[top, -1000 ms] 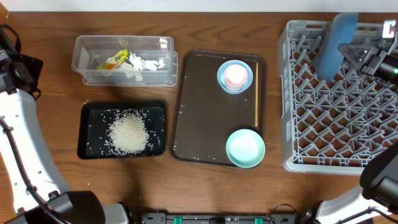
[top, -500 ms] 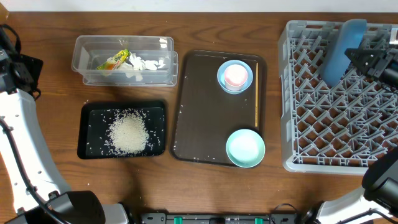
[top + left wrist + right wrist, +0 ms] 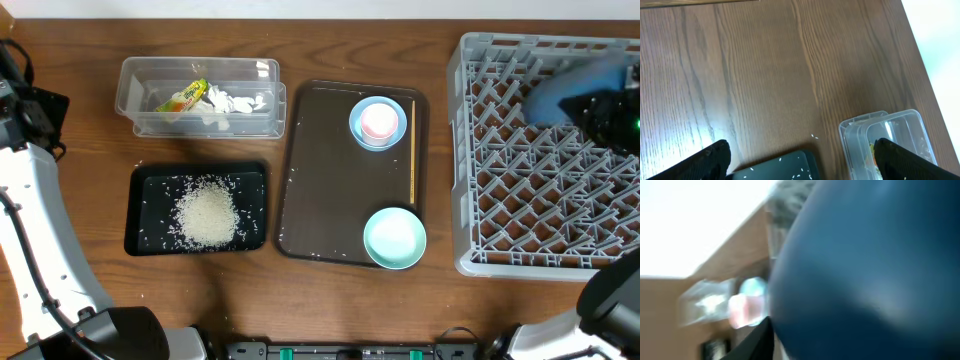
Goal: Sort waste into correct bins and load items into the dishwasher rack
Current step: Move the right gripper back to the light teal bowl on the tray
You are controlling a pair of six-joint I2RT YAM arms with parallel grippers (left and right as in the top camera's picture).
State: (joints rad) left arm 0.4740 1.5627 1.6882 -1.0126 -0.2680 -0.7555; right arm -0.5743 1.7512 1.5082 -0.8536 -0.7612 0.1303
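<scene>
Right arm [image 3: 612,112] over rack [image 3: 500,200], plate [image 3: 568,88] seemingly held

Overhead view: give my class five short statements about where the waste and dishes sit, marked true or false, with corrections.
1. The rice is piled in the black tray. True.
2. The yellow-green wrapper lies in the black tray. False: it lies in the clear container.
3. The pink-white cup sits in a light blue bowl. True.
4. The dark blue plate is over the dishwasher rack. True.
5. The chopsticks lie in the dishwasher rack. False: they lie along the brown tray's right side.
</scene>
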